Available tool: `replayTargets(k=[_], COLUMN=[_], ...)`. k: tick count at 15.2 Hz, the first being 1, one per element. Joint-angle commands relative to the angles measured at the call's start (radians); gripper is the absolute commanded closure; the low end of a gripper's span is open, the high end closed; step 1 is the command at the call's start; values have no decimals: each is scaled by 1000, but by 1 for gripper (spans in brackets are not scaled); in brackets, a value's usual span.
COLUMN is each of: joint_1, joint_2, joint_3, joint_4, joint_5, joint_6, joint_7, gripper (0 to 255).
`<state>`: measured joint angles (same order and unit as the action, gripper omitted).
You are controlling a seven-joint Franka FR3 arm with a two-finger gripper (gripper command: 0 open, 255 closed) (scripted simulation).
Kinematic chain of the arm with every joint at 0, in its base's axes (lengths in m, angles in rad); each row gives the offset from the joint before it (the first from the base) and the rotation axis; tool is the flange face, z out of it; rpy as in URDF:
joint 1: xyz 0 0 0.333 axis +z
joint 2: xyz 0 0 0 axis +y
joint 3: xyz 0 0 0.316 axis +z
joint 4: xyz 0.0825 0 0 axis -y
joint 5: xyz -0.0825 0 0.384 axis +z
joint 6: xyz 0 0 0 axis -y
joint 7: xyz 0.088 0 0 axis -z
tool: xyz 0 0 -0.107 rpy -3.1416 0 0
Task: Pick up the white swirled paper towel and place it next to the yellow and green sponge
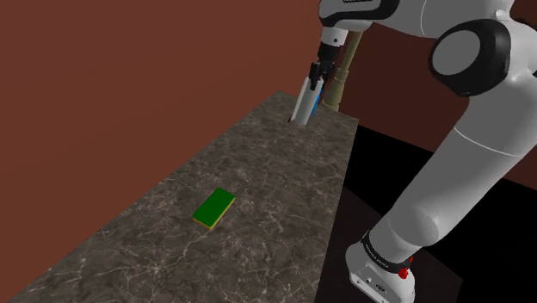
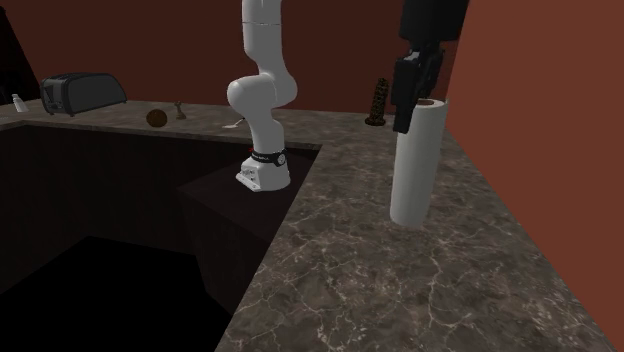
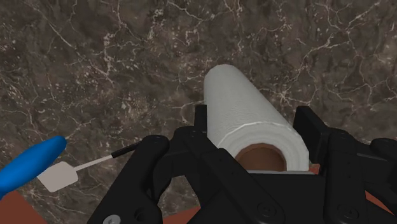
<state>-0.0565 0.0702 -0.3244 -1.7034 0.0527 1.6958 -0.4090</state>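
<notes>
Pads of the black gripper (image 3: 254,124) are hidden in the wrist view by the plain white paper towel roll (image 3: 245,105) lodged between them. One of the fingers (image 3: 312,127) shows on each flank of the roll, close to its upper end, where the brown cardboard core (image 3: 257,158) opens toward the camera. The jaws stand a roll's width apart and are clamped on the roll. Its lower end points at the dark marbled counter (image 3: 114,70); whether it rests there or hangs just clear is hard to make out.

Just beside the gripper, apart from the roll, a spatula (image 3: 38,167) lies on the counter, its thin black handle toward the roll and its small white blade away from it.

In the shoulder view the stand (image 1: 383,267) is cropped at the lower right. Midway along the counter (image 1: 258,172) lies the sponge (image 1: 214,207), green on top with a yellow edge, well apart from the roll (image 1: 303,105), which leans slightly at the counter's far end under the gripper (image 1: 317,76). A ridged post (image 1: 336,86) stands just behind the roll, partly covered by the arm, before the brick-red wall (image 1: 129,69).

In the second exterior view the roll (image 2: 415,160) stands upright with the gripper (image 2: 408,95) at its top and the post (image 2: 377,103) farther back. Beyond a black area (image 2: 90,290), a toaster (image 2: 85,93) and a brown ball (image 2: 156,118) sit on another counter.
</notes>
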Motion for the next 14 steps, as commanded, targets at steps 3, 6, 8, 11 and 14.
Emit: replayTargets(k=[3,6,8,11,14], joint_1=[46,79,101,132,163], joint_2=[-68,-111,-135,-163,-181], joint_3=[40,75,99,136,174], joint_4=[-32,-48,-53,-50,-37], joint_5=[-16,-22,-24,-22,-17], joint_6=[-29,-52,-69,-96,-124], joint_7=[91,162,209,278,348], gripper=[255,255,255,255,255])
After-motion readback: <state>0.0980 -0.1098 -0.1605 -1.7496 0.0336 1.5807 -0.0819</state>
